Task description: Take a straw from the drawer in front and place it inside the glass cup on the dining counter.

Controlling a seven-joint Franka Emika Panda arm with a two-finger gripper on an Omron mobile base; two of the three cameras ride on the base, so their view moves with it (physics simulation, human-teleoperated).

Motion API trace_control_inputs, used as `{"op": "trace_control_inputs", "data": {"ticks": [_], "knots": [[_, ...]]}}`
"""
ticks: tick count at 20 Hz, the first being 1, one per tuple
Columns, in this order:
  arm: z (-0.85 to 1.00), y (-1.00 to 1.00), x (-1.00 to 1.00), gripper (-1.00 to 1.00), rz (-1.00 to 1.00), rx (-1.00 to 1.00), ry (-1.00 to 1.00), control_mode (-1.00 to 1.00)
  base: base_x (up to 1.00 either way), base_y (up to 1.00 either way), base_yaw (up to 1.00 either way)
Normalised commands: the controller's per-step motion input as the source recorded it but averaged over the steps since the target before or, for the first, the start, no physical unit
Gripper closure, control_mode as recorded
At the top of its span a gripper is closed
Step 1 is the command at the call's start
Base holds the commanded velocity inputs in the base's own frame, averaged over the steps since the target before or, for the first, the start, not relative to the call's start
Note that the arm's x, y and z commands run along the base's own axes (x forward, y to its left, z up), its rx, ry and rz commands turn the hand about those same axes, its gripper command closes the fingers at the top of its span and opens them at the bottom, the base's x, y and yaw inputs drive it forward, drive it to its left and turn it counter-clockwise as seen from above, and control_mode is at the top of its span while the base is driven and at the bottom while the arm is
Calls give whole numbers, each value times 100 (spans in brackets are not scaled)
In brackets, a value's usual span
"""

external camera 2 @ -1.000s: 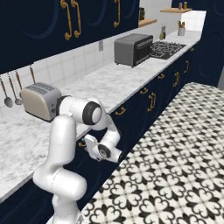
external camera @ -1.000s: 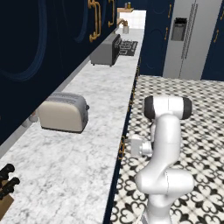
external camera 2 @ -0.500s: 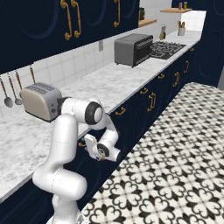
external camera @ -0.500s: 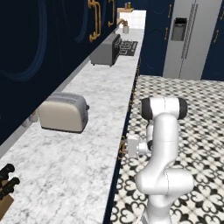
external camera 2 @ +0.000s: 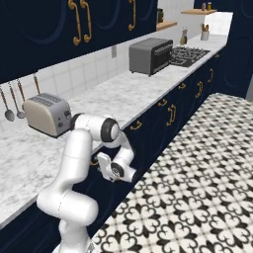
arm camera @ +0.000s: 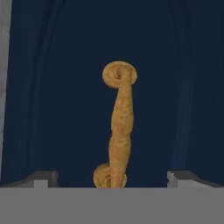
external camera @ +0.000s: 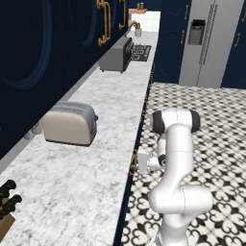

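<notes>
You have the marbled white-grey tabletop [external camera: 96, 158] with the silver toaster [external camera: 68, 123] on your left, and the two-finger gripper [external camera: 138, 163] sits just below its front edge, facing the flat navy-blue drawer front [arm camera: 65, 87]. In the hand view the twisted brass handle [arm camera: 119, 127] stands dead ahead, centred between the two grey fingertips [arm camera: 41, 178], its long axis running up and down the picture. The gripper is spread fully wide and holds nothing, as far as you can judge. The drawer looks closed, a plain dark panel with a faint raised border, so the straw inside is hidden. Your next move is likely straight forward onto that handle.
</notes>
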Motion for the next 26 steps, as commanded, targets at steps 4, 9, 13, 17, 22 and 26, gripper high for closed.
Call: {"op": "trace_control_inputs", "data": {"ticks": [4,9,13,17,22,26], "knots": [[-21,0,52,-100,0,0,1,-100,0,0,0],[-25,12,28,-100,0,0,0,-100,0,0,0],[-25,40,-2,100,0,0,0,-100,0,0,0],[-3,5,-58,100,0,0,-5,-100,0,0,0],[0,-65,-84,100,0,0,-11,-100,0,0,0],[3,-100,-78,100,0,0,-2,-100,0,0,0]]}}
